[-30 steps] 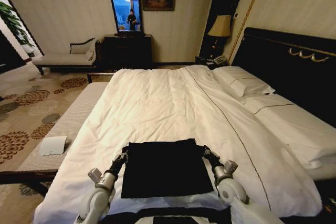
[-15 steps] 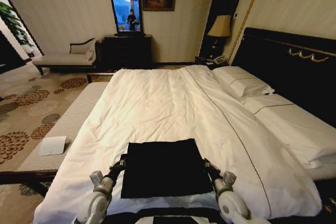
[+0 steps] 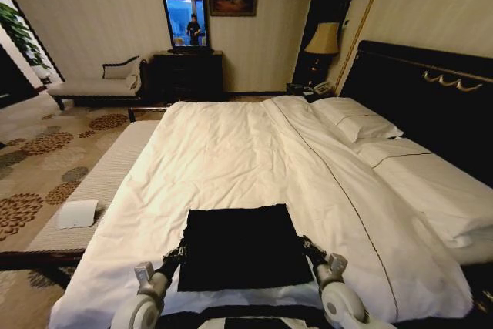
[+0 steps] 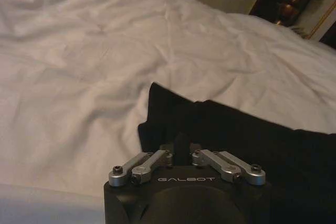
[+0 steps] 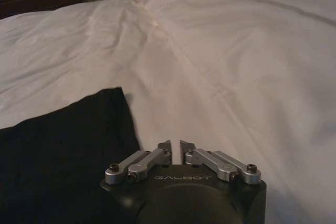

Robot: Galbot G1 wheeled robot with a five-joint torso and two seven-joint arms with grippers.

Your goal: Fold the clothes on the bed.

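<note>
Folded black T-shirt [image 3: 243, 246] on the bed [image 3: 231, 159]; left hand [image 3: 176, 256] and right hand [image 3: 309, 250] (both slightly open, gripping nothing) flank its near corners, apparently positioned for another fold.

I see the black T-shirt [image 3: 243, 246] lying as a flat rectangle at lower centre on the bed [image 3: 231, 152]. Left gripper [image 3: 179, 253] touches its left edge, right gripper [image 3: 306, 245] its right edge.
</note>
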